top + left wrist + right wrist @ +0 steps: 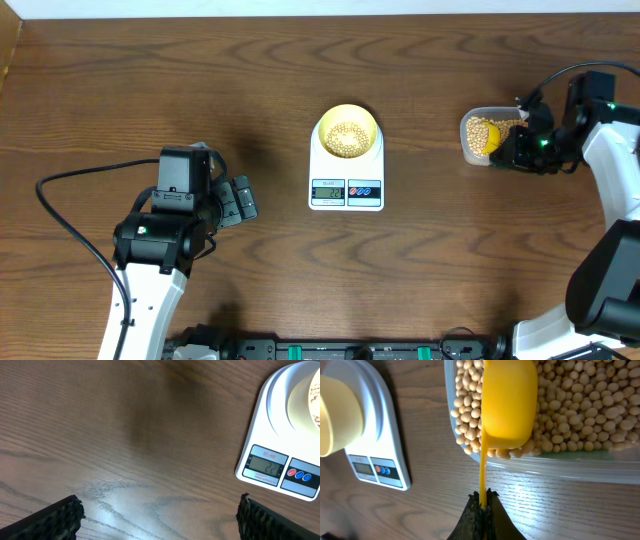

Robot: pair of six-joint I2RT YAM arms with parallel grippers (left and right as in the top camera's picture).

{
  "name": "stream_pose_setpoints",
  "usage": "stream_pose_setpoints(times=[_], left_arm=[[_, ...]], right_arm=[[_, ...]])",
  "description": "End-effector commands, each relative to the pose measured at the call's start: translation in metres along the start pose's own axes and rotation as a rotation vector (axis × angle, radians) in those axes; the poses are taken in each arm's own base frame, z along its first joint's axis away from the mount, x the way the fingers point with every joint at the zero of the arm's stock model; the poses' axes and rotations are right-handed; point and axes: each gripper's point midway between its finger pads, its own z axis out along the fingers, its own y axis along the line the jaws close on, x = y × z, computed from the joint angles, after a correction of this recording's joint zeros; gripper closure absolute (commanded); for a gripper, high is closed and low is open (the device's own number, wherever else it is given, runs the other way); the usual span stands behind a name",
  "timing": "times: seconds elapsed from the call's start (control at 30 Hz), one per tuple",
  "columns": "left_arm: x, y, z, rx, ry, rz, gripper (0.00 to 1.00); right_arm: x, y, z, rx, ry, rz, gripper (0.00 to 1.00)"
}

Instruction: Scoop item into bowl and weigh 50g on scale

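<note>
The white scale (346, 180) sits mid-table with the pale yellow bowl (347, 133) on it, holding a layer of tan beans (347, 138). In the right wrist view the scale (385, 455) and bowl (337, 415) lie at left. My right gripper (482, 496) is shut on the thin handle of a bright yellow scoop (509, 402), whose cup rests among the beans (580, 405) in a clear tub (560, 467). My left gripper (159, 510) stands open over bare wood left of the scale (280, 455), nothing between its fingers.
The clear tub (485, 137) stands at the right, about a hand's width from the scale. The left arm (175, 215) rests left of the scale with a black cable (60, 215) looping beside it. The right arm (600, 140) reaches in from the right edge.
</note>
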Motion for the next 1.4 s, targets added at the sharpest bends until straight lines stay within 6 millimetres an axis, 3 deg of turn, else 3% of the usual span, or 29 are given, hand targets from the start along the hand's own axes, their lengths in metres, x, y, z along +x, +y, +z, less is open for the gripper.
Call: stream_pose_setpoints(times=[0.0, 0.47, 1.37], left_arm=[[0.0, 0.005, 0.001, -0.021, -0.001, 0.004, 0.0], [0.0, 0.005, 0.001, -0.021, -0.001, 0.004, 0.0], [0.0, 0.005, 0.001, -0.021, -0.001, 0.004, 0.0]], right_arm=[[0.002, 0.007, 0.001, -0.095, -0.001, -0.003, 0.99], [0.003, -0.023, -0.005, -0.123, -0.056, 0.095, 0.99], [-0.02, -0.022, -0.051, -0.432, -0.242, 0.215, 0.99]])
